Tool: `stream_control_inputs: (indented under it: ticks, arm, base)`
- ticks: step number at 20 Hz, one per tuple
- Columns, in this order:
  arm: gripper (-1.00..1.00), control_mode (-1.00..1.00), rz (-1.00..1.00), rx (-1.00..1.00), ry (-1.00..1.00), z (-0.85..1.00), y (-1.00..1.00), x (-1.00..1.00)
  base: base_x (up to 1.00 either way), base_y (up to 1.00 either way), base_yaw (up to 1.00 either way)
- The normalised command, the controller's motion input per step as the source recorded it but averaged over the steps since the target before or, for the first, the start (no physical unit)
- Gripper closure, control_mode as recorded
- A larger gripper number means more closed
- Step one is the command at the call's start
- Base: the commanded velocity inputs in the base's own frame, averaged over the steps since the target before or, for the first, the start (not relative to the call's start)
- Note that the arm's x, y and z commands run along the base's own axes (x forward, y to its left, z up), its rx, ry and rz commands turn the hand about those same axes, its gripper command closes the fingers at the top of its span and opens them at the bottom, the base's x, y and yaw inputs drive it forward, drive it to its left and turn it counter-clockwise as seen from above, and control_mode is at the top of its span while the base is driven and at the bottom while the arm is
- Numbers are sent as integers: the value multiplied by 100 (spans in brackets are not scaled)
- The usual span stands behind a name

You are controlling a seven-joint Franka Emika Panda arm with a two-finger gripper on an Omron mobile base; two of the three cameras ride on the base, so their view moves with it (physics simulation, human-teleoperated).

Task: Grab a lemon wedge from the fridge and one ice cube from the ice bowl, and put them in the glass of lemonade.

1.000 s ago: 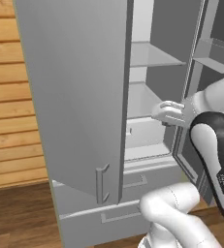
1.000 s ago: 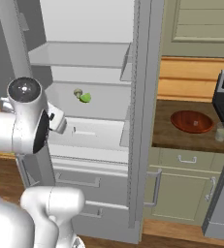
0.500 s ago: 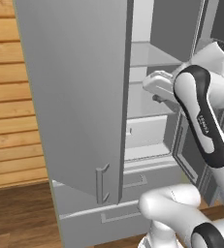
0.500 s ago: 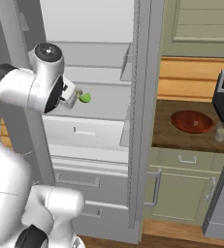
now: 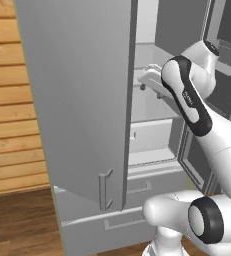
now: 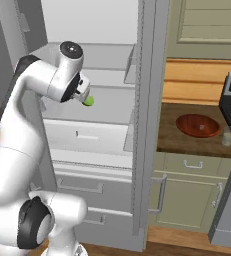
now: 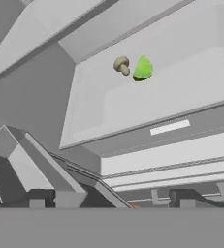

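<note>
Fridge open, nothing gathered so far: the wedge, the ice cube and both drops into the glass are left, by my reading.

The tool [image 6: 85, 95] is raised inside the fridge [image 5: 82, 100] with nothing visibly between its tips; whether they are spread or together I cannot tell. The lemon wedge [image 7: 143, 68], small, rounded and bright yellow-green, lies ahead of the tool on a pale shelf, just beside a mushroom [image 7: 121, 65]. Well off to the side on the table [image 6: 187, 142] sit the ice bowl [image 6: 198, 125] and the glass of lemonade [image 6: 228, 135].
</note>
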Motion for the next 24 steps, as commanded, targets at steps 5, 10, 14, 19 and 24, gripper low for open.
stream_control_inputs:
  ticks: [5,10,14,19,24]
  arm:
    - [-100,-100,9,17,0,1,4,14]
    - [-100,-100,17,16,4,-49,61,26]
    - [-100,-100,4,13,4,-28,36,61]
    - [-100,-100,0,16,8,0,0,38]
    - [-100,-100,4,10,20,-10,25,70]
  base:
    - [0,0,0]
    - [0,0,0]
    - [0,0,0]
    - [0,0,0]
    - [0,0,0]
